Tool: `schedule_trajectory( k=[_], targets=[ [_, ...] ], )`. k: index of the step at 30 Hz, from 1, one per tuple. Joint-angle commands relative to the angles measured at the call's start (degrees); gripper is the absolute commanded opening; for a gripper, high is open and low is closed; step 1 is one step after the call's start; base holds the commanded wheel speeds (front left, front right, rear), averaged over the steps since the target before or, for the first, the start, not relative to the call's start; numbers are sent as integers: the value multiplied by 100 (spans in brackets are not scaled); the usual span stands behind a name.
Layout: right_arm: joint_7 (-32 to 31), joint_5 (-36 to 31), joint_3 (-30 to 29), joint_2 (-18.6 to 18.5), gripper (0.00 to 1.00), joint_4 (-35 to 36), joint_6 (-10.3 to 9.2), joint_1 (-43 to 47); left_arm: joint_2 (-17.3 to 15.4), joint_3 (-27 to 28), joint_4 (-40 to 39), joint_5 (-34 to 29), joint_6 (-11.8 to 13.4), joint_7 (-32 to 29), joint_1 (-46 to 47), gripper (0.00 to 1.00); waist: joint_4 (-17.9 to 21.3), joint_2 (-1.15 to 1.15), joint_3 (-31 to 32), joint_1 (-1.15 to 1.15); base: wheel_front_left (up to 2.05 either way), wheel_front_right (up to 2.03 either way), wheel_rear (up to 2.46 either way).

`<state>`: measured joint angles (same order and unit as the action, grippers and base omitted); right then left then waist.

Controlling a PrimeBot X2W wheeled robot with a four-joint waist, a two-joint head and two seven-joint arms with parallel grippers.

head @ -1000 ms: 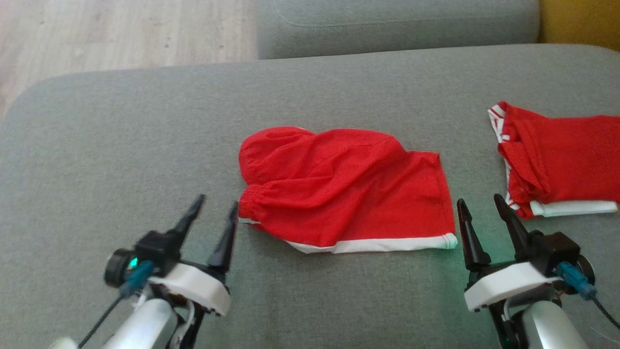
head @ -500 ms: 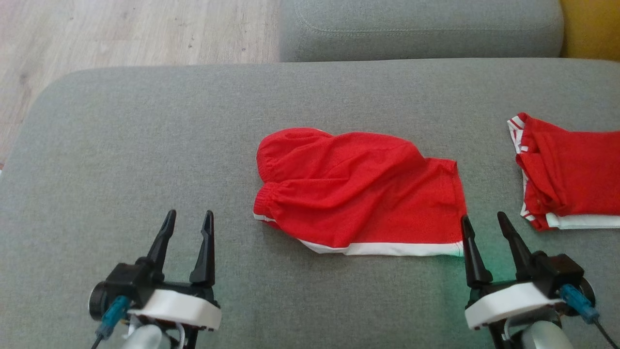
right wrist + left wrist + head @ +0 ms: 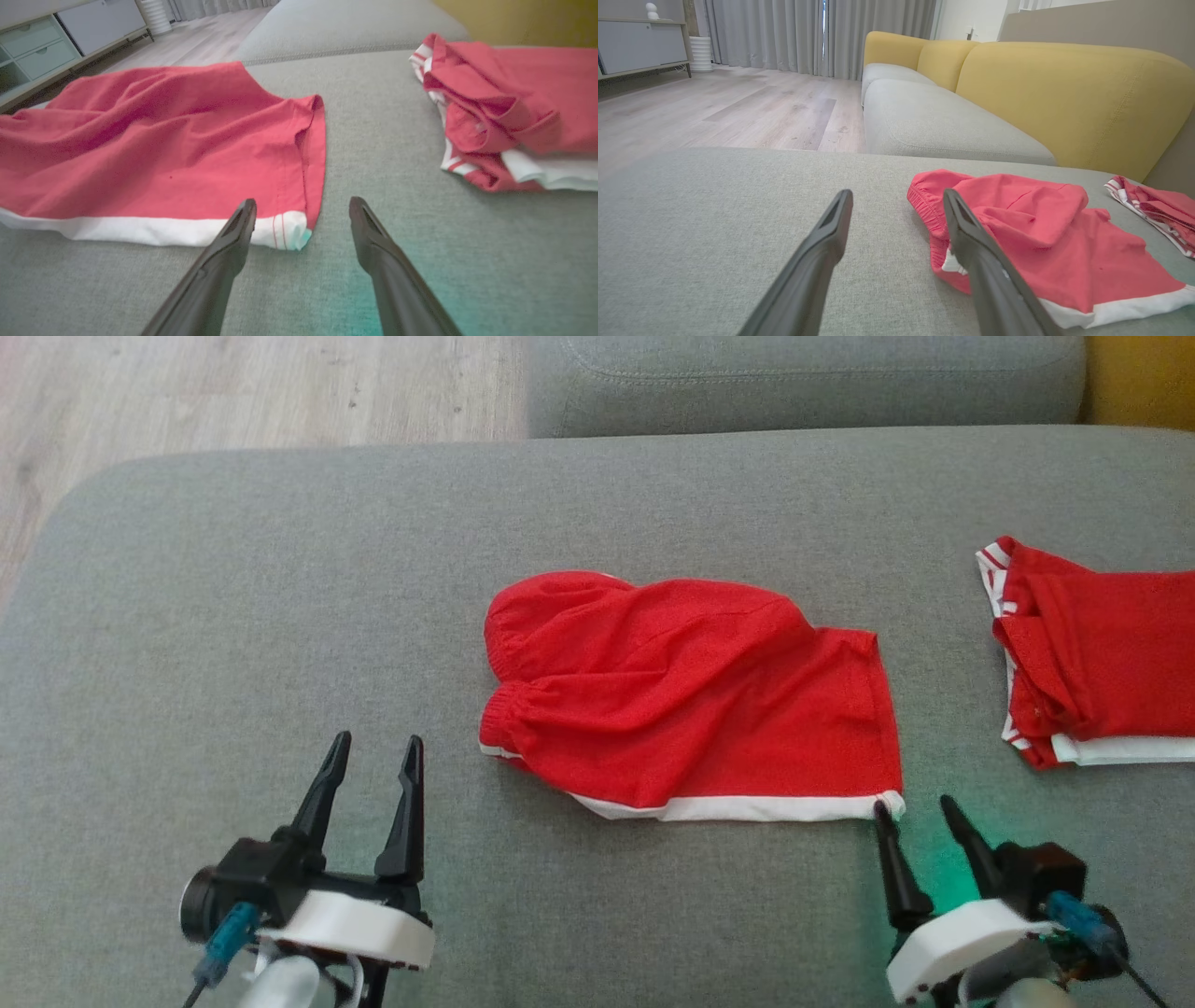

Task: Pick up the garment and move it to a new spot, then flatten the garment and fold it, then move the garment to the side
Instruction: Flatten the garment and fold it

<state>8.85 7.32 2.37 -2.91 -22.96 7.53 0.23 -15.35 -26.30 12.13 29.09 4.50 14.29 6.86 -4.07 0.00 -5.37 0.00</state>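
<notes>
Seeing two grippers and two red garments on one large grey cushion [image 3: 233,616], going left to right:
- left gripper [image 3: 378,739], lower left: both fingers spread apart, nothing between them, over bare cushion near the waistband end of the shorts, not touching them
- red shorts [image 3: 691,709], one piece, my task garment: mid-cushion, rumpled rather than flat, elastic waistband to the left, one white hem band along the near edge
- right gripper [image 3: 912,803], lower right: fingers spread, nothing held; its inner fingertip sits right at the near right corner of the white hem, and I can't confirm contact. One green glow [image 3: 934,877] on the cushion by it
- second red garment [image 3: 1102,663], far right: white trim, bunched in a folded pile, well apart from the shorts, cut off by the frame edge

Background: wood floor [image 3: 233,392] top left, one more grey seat cushion [image 3: 803,383] top centre, yellow backrest [image 3: 1139,378] top right
</notes>
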Motion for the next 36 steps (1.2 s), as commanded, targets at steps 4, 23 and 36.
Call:
schedule_trajectory(
  k=[4,23,36],
  targets=[
    [-32,-1,259,-11,100,-17,-4,-262,-16,180,-46,-96,-70,70,359,100,-16,0,-61,0,0,0,0],
    [-4,117,576,-26,16,-692,-4,-674,40,111,173,-158,-190,71,505,100,-91,0,-176,0,0,0,0],
    [85,102,243,-173,0,-661,-4,-784,-71,-242,290,-211,-595,-164,623,100,14,0,-220,0,0,0,0]
  ],
)
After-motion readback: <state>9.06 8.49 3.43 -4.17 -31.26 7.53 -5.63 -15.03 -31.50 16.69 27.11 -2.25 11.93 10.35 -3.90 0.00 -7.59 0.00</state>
